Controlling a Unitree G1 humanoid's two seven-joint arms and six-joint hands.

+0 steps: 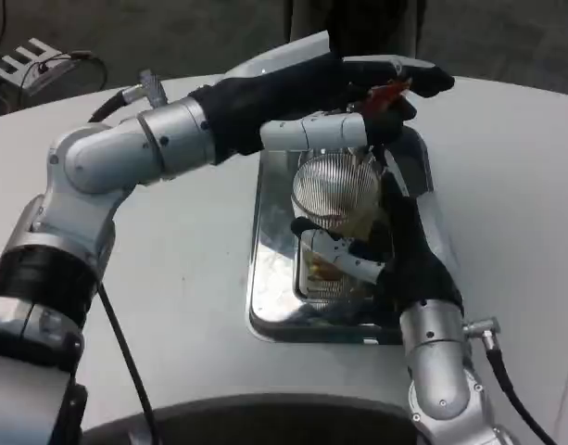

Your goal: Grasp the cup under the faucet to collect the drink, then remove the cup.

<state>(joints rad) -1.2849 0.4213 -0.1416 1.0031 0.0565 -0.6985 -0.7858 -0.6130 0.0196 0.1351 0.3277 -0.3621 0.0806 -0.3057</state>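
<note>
A clear cup (322, 267) with some amber drink low inside stands in the shiny metal tray (268, 278), right below the faucet. My right hand (399, 262) comes in from the right and grips the cup, its fingers wrapped around the side. My left arm reaches across from the left, and my left hand (387, 85) sits on top of the faucet. The red faucet lever (391, 93) lies between its thumb and fingers. The faucet's spout is hidden behind my hands.
The tray lies mid-table on the white round tabletop (191, 278). A white power strip (22, 61) with cables lies off the table at the far left. A dark gap marks the table's near edge (265, 417).
</note>
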